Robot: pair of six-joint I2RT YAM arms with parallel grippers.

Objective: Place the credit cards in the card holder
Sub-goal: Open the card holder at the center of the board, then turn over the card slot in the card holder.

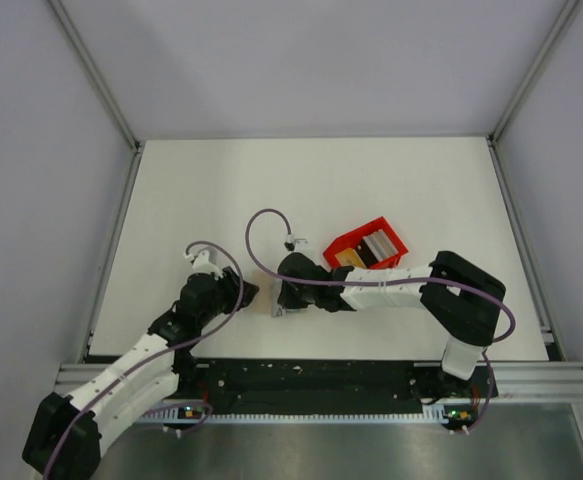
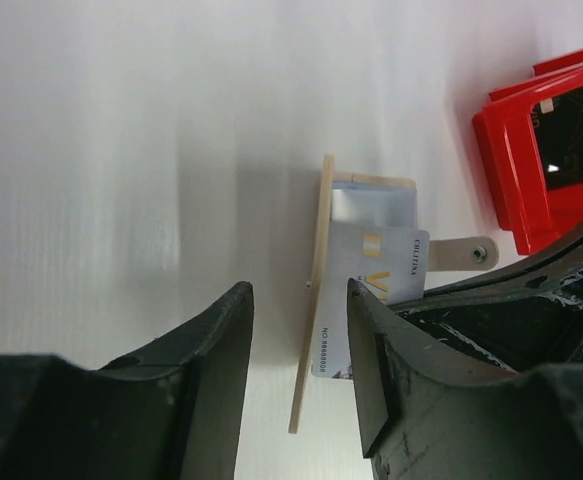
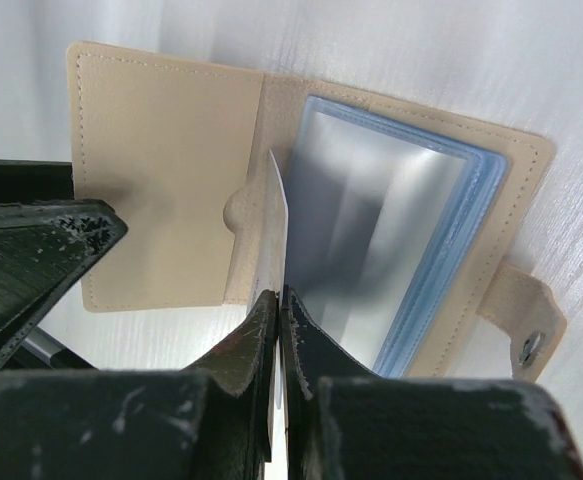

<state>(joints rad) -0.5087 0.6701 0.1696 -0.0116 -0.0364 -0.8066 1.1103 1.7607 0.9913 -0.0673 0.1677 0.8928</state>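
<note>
The beige card holder [image 3: 161, 200] lies open on the table, with its clear blue-edged pockets [image 3: 391, 250] to the right of the flap. My right gripper [image 3: 279, 295] is shut on a silver-white credit card [image 3: 274, 215], held on edge over the fold. The left wrist view shows this card's face [image 2: 376, 270] and the holder's flap edge-on [image 2: 316, 300]. That flap stands between the open fingers of my left gripper [image 2: 299, 290], and I see no contact. From above, both grippers, left [image 1: 246, 293] and right [image 1: 279, 300], meet at the holder [image 1: 287, 312]. More cards [image 1: 373, 247] stand in the red tray.
The red tray [image 1: 343, 246] sits just behind and right of the right gripper; it also shows in the left wrist view [image 2: 516, 170]. The holder's strap with a snap [image 3: 526, 335] sticks out to the right. A metal frame borders the table.
</note>
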